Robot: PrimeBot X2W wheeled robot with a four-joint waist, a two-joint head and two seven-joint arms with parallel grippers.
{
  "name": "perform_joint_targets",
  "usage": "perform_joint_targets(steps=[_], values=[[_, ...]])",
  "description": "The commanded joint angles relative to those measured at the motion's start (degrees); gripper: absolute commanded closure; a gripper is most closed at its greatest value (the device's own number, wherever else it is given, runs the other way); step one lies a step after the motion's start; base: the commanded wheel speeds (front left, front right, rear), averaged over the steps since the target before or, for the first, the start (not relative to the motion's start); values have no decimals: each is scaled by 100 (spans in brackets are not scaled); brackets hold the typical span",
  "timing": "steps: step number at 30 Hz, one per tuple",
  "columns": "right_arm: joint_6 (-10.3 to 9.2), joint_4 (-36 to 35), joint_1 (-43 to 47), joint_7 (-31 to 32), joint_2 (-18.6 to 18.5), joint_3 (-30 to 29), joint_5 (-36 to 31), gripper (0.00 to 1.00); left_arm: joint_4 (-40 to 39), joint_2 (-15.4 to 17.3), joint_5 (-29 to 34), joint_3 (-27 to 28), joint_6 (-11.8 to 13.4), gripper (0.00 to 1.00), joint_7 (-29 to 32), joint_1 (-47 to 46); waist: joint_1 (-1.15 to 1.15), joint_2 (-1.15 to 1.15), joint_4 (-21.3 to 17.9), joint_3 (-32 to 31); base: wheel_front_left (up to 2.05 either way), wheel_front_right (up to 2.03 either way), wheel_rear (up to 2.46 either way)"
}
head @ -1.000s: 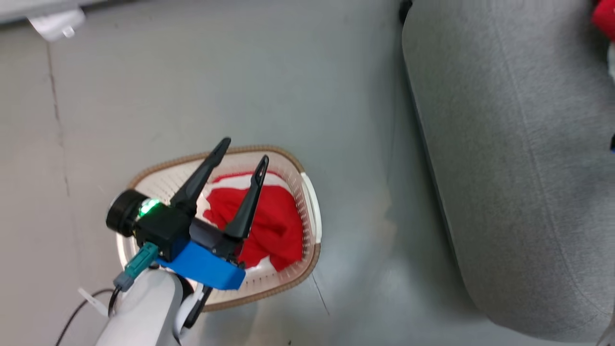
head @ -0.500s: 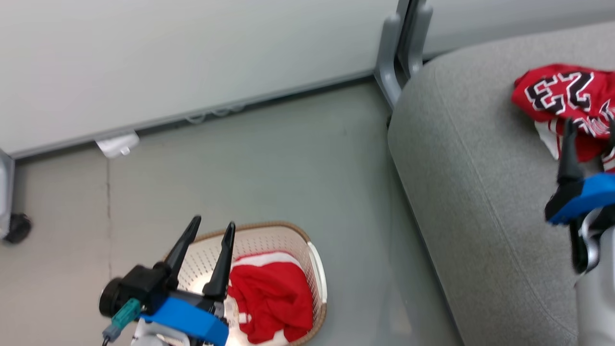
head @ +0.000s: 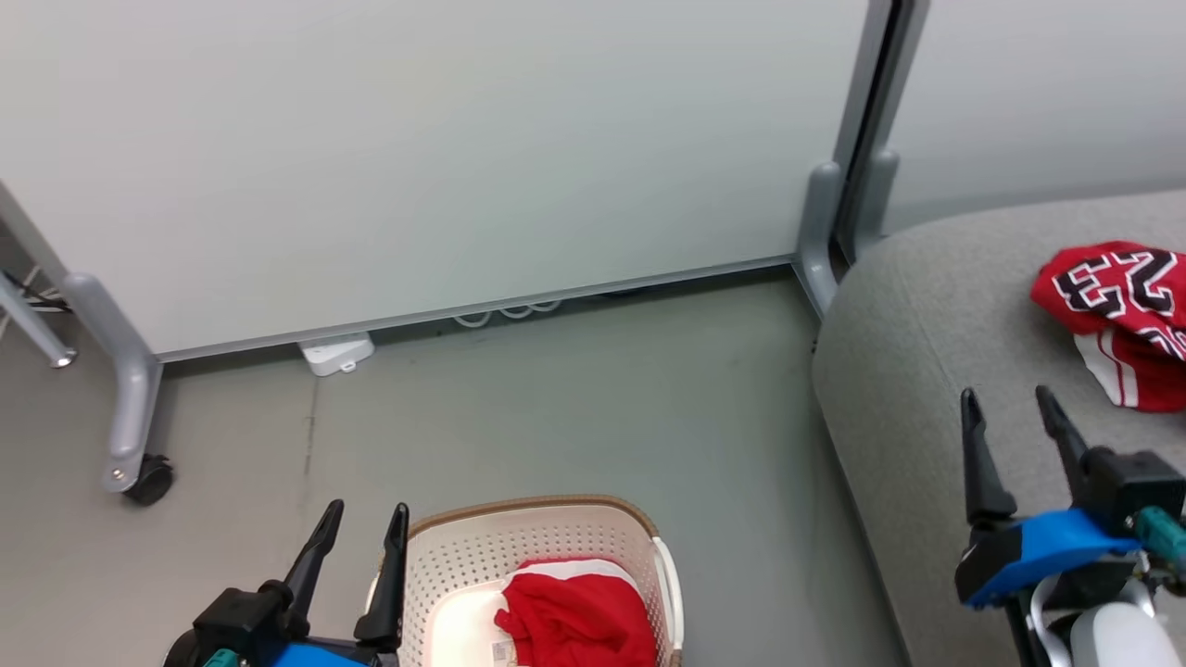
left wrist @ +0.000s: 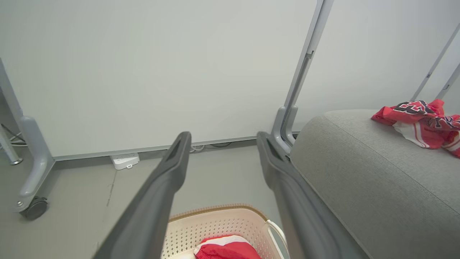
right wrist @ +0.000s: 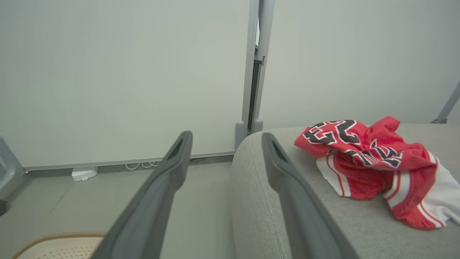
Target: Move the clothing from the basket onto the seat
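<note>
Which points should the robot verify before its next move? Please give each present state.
Fingers of left gripper open, empty: ok.
Fingers of right gripper open, empty: ok.
Inside the cream perforated plastic basket lies a red soft-fabric garment: ok.
The left gripper over that garment: not ok, it is beside the basket.
On the grey fabric-upholstered seat rests a red jersey with black numerals: ok.
More clothing beneath the garment: cannot tell.

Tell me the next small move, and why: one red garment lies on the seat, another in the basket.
Probably swing the left gripper rightward and down onto the red garment in the basket. Its jaws stand open and empty near the basket's left rim, and that garment has yet to reach the seat.
</note>
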Motion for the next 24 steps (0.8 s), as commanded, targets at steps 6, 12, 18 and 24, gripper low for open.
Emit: perform_joint_targets(steps=[6, 12, 18, 24], values=[[-6, -457, 660, 22, 236, 209, 17, 0, 31, 58, 88, 235, -22, 0, -18, 131, 1, 0, 314, -136, 0, 0, 0], [-6, -622, 972, 59, 293, 434, 94, 0, 42, 50, 98, 394, -22, 0, -18, 183, 1, 0, 377, -134, 0, 0, 0], [-6, -692, 1034, 68, 304, 525, 200, 0, 21, 33, 124, 453, -22, 0, -18, 207, 1, 0, 383, -108, 0, 0, 0], [-6, -727, 991, 75, 305, 558, 228, 0, 27, 7, 143, 457, -22, 0, -18, 174, 1, 0, 386, -51, 0, 0, 0]])
